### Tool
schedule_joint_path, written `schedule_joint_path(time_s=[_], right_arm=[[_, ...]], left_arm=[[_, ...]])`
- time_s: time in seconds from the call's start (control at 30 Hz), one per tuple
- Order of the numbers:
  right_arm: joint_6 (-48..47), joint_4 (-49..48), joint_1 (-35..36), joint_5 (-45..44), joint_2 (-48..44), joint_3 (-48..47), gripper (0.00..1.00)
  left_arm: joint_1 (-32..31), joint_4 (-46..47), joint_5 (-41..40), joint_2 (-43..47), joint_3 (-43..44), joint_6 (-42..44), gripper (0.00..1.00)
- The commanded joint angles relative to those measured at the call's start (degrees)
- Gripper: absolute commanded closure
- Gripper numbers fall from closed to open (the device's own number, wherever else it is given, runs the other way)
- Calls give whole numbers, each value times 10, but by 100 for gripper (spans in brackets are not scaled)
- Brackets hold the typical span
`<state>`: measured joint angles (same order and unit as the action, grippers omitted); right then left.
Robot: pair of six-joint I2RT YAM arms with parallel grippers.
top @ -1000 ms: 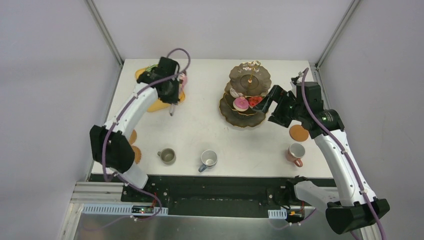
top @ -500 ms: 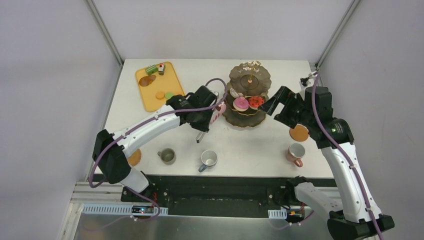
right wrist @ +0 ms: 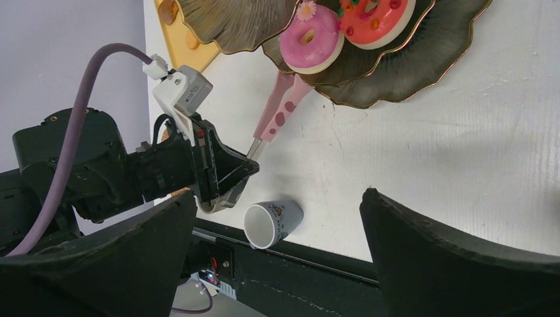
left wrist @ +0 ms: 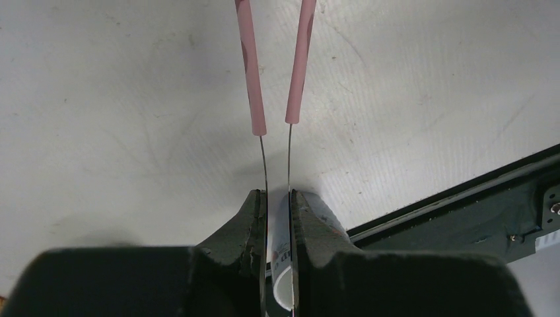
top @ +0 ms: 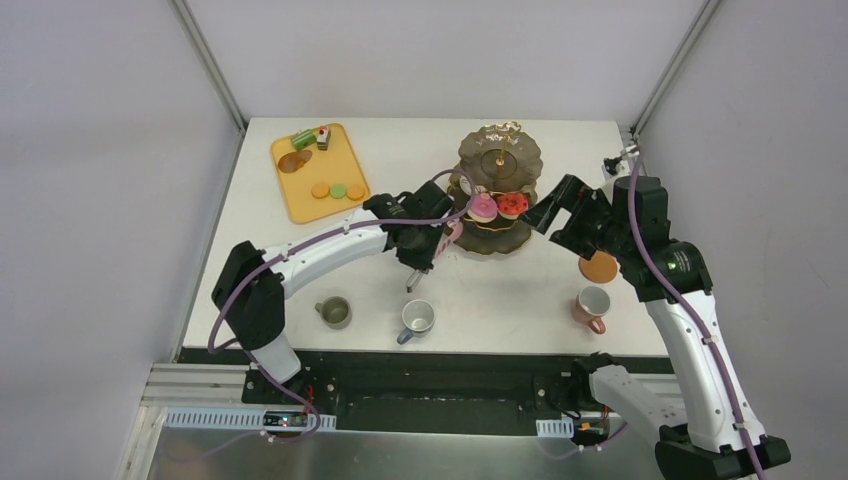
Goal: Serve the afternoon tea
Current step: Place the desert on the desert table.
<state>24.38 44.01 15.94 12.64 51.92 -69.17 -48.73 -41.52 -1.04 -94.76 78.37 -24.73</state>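
Observation:
The dark gold-rimmed three-tier stand (top: 500,160) is at the back centre, with a pink doughnut (top: 483,207) and a red doughnut (top: 512,204) on a tier. My left gripper (top: 420,252) is shut on the pink-handled tongs (top: 450,232), whose pink ends reach the stand's left edge beside the pink doughnut (right wrist: 310,36). Whether the tongs (left wrist: 251,66) hold anything is hidden. My right gripper (top: 560,215) hovers open just right of the stand. Olive (top: 334,312), grey-blue (top: 417,318) and pink (top: 592,305) mugs stand along the front, with a brown coaster (top: 598,267) behind the pink one.
The yellow-orange tray (top: 300,205) at the back left holds orange and green macarons (top: 338,190) and small cakes (top: 312,137). The grey-blue mug (right wrist: 272,223) sits right below the left gripper (right wrist: 218,172), near the table's front edge.
My left arm swung from the tray at the back left to the table's centre, carrying the tongs up to the stand. The right gripper shifted slightly right and stays open.

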Motion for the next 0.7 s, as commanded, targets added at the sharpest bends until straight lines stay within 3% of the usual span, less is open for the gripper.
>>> schedule_joint_path(time_s=[0.0,0.5,0.67], right_arm=[[-7,-2,-2,0,-8,-17,1],[-9,-2,-2,-4,-13,-8,1],[-10,0,-2,-6,-15,-7,1]], left_arm=[[-14,22,10,-17,38,1,99],[-29,-9,3,-90,105,9,95],[-29,-13,7,-94,104,6,83]])
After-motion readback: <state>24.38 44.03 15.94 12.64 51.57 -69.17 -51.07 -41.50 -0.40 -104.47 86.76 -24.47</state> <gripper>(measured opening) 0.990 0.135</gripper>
